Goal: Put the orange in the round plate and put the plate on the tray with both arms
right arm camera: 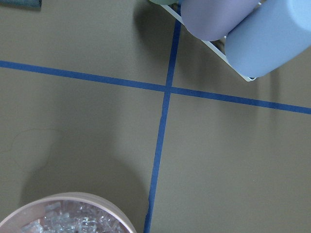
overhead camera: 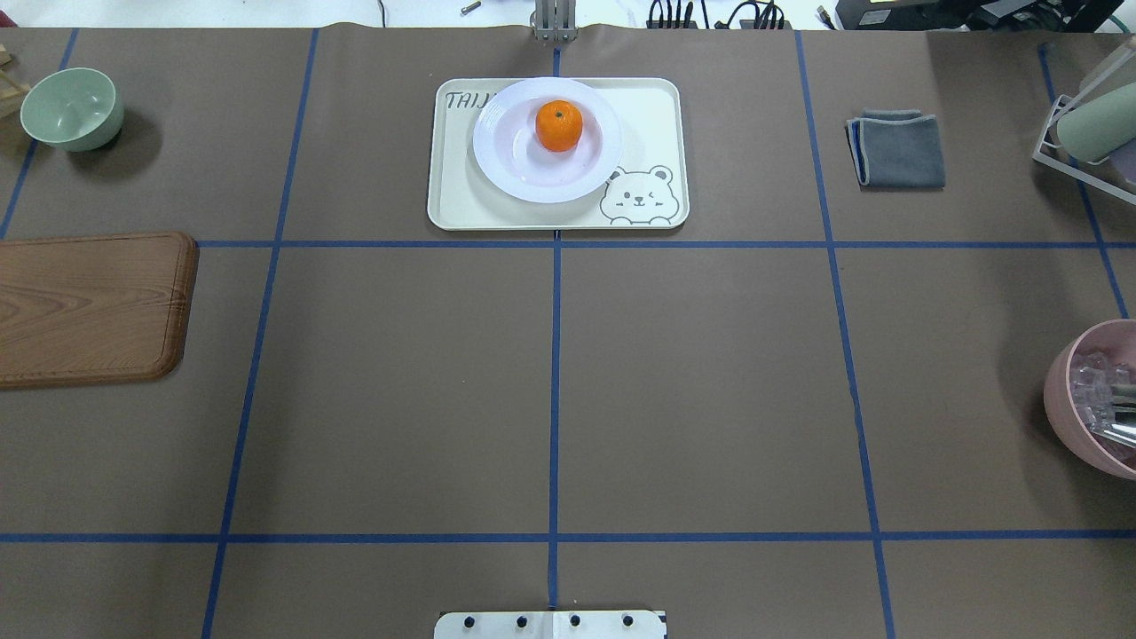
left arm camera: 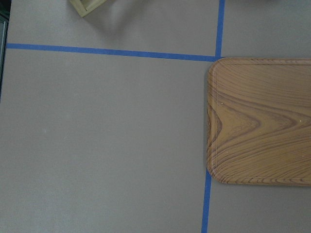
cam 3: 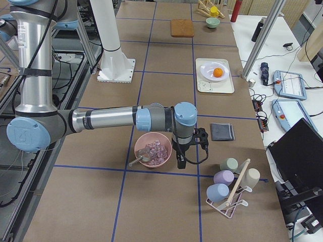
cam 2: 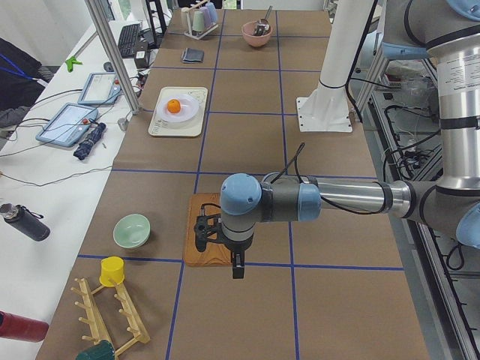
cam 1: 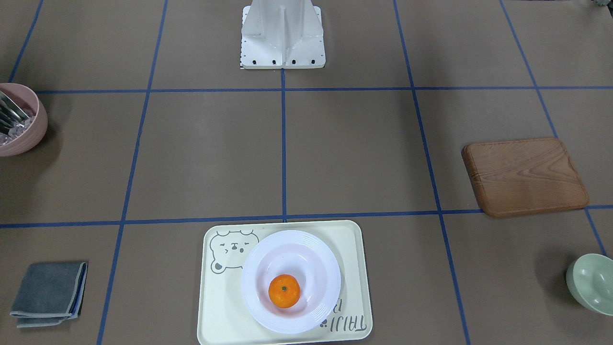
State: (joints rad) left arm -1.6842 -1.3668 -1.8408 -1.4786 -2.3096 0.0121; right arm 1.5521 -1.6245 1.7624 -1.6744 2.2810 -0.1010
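Observation:
The orange (cam 1: 284,291) (overhead camera: 559,125) lies in the middle of the round plate (cam 1: 325,258) (overhead camera: 506,169). That plate rests on the tray (cam 1: 349,249) (overhead camera: 657,115), at the table edge far from the robot's base. Neither arm is near it. My left gripper (cam 2: 238,270) hangs just past the wooden board's end, and my right gripper (cam 3: 180,162) hangs beside the pink bowl. Both show only in the side views, so I cannot tell whether they are open or shut. Neither wrist view shows any fingers.
A wooden board (cam 1: 524,176) (left arm camera: 262,121) and a pale green bowl (overhead camera: 71,106) lie on my left side. On my right side are a pink bowl (overhead camera: 1096,399) (right arm camera: 68,218) of ice and tongs, a folded grey cloth (overhead camera: 898,149) and a cup rack (cam 3: 229,184).

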